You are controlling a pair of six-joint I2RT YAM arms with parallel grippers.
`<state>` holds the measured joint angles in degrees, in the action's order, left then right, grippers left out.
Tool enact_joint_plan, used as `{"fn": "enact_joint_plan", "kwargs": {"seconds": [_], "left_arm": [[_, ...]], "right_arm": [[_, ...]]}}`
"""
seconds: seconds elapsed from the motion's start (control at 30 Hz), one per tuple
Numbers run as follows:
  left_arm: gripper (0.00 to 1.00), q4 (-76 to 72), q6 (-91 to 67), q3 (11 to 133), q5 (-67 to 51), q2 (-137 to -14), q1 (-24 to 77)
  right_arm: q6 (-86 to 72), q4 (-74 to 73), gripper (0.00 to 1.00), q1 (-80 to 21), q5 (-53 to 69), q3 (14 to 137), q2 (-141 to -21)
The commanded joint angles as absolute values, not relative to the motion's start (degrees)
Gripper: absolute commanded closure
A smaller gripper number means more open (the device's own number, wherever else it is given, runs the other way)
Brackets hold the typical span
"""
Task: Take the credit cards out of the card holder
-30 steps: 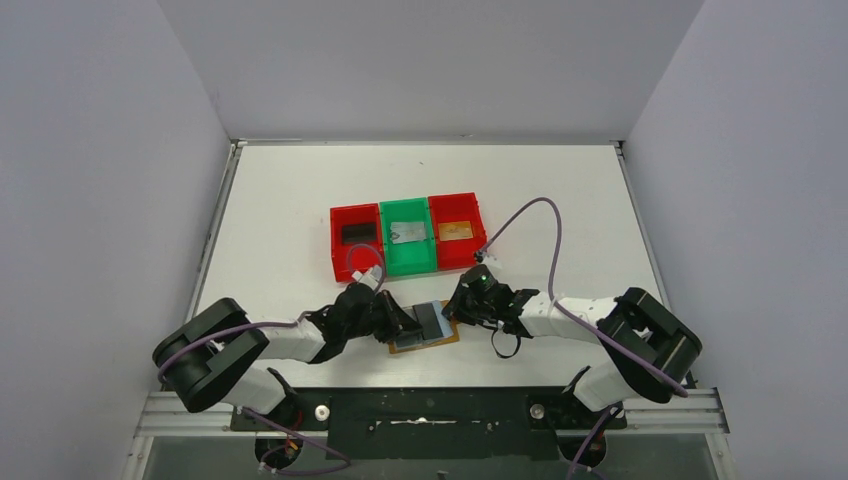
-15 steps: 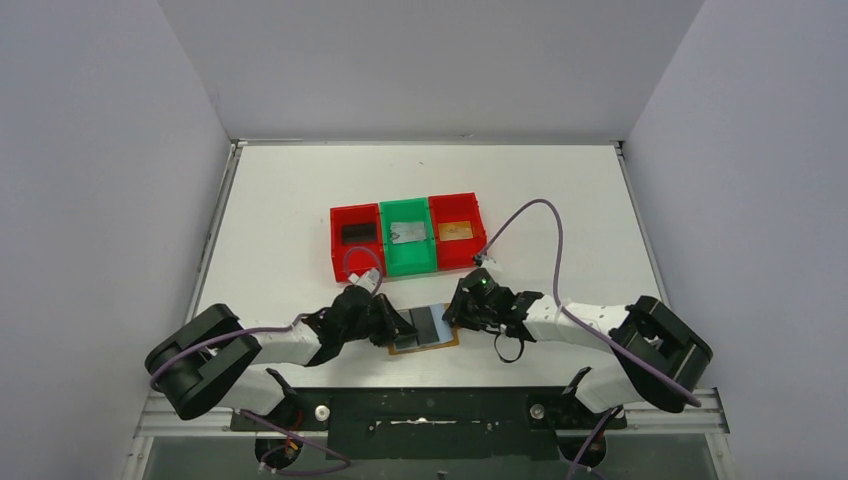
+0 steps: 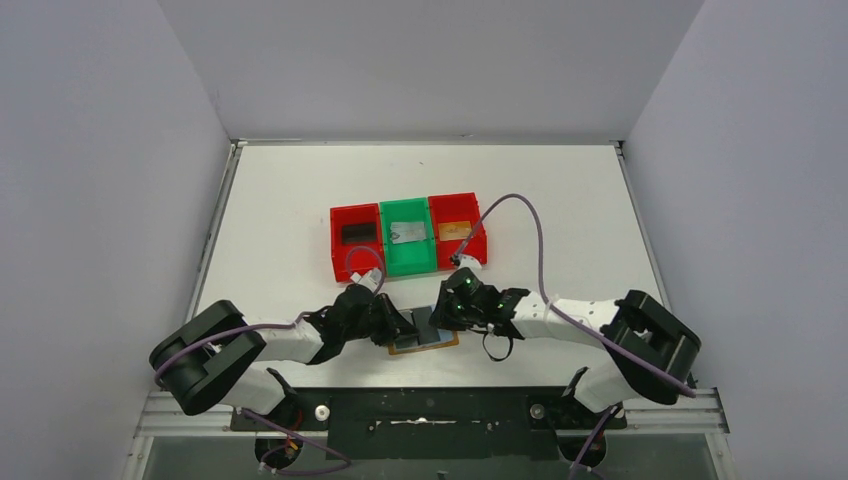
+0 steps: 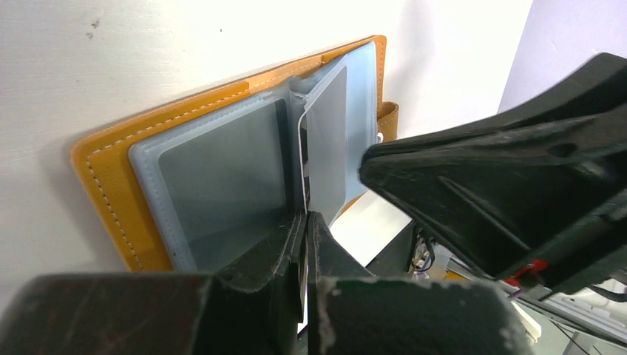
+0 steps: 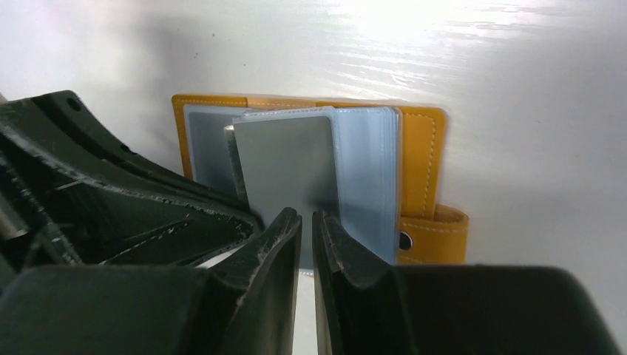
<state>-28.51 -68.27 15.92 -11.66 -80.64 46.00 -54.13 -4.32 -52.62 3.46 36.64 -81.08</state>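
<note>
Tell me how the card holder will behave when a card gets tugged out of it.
The card holder looks thin and light, lying open on the smooth table, so it will probably slide or lift unless pinned. Its sleeves look like soft plastic; one page stands raised, seemingly pinched in the left fingers, so expect flexing, not stiffness.

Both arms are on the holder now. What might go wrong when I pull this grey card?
1. The right gripper sits at the lower edge of the grey card, against a clear sleeve; it may pinch both and drag the holder.
2. The left gripper pins only a thin sleeve edge, which could slip.
3. The grippers are crowded together and may collide.
</note>
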Motion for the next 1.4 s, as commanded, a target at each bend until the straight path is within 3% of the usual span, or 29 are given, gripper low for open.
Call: {"fn": "enact_joint_plan", "kwargs": {"seconds": [0.0,0.2,1.37], "left_arm": [[1.0,-28.71,-66.47,17.53,-11.46,-81.21,45.54],[1.0,-24.38,-64.72,18.3,-10.39,-79.72,45.43],[1.0,-19.51,-63.0,15.22,-9.55,-72.59,43.07]], "right_arm": [[-53.46,-2.16,0.87,-53.06,3.32,39.47,-85.69],[-55.8,-13.09,0.91,-52.66,-2.67,40.89,-90.11],[-58.32,-12.0,0.96,-52.01,-1.77,38.56,-91.91]]}}
